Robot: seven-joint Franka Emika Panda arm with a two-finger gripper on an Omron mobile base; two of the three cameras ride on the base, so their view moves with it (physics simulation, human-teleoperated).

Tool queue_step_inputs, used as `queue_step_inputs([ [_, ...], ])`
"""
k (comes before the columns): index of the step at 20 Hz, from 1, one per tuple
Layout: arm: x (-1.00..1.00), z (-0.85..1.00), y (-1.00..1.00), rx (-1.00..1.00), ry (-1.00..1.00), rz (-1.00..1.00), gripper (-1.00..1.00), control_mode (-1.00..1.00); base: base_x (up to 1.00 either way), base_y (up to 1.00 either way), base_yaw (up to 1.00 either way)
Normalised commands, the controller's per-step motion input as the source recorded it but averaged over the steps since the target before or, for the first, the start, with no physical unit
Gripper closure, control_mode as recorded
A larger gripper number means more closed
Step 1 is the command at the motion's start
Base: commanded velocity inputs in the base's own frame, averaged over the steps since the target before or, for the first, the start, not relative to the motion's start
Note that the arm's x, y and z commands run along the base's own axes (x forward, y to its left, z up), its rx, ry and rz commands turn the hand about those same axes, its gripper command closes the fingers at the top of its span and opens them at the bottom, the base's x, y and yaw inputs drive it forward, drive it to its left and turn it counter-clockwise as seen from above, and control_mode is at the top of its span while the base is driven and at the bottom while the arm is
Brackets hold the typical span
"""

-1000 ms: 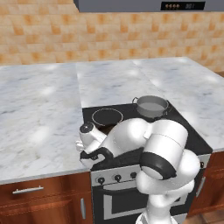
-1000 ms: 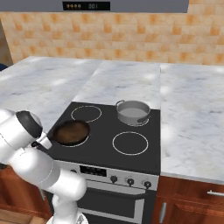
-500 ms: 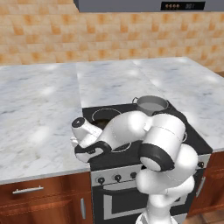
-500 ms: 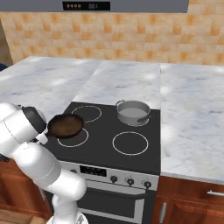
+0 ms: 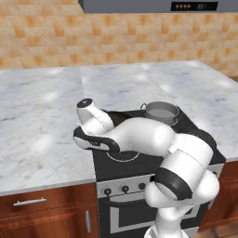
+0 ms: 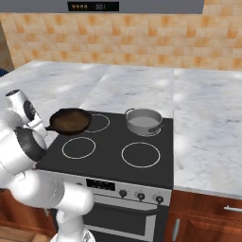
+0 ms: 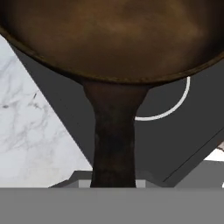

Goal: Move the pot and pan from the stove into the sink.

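Above the stove's [image 6: 108, 156] left edge I see my pincer [image 6: 43, 128] clenched on the pan's [image 6: 71, 120] handle, pan lifted just ahead of it; pot [image 6: 143, 121] sits on the back burner.

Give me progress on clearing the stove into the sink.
Done: nothing delivered yet. In hand: the gripper is shut on the skillet by its handle, lifted over the cooktop's left edge. Left: carry it to the sink, then move the silver pot, sitting on the rear burner.
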Motion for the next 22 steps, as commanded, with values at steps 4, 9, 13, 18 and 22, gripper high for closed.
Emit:
queue_step_inputs([
  [4,-0.10,1.00,-0.25,0.05,0.00,-0.03,1.00,-1.00,0.00,0.00,0.00],
  [9,-0.62,0.61,-0.35,0.01,-0.06,0.00,1.00,-1.00,0.00,0.00,0.00],
  [13,-0.85,0.37,-0.34,0.00,-0.15,0.04,1.00,-1.00,0.00,0.00,0.00],
  [18,-0.69,0.46,-0.23,-0.02,-0.24,0.16,1.00,-1.00,0.00,0.00,0.00],
  [22,-0.58,0.29,-0.31,-0.03,-0.28,0.19,1.00,-1.00,0.00,0.00,0.00],
])
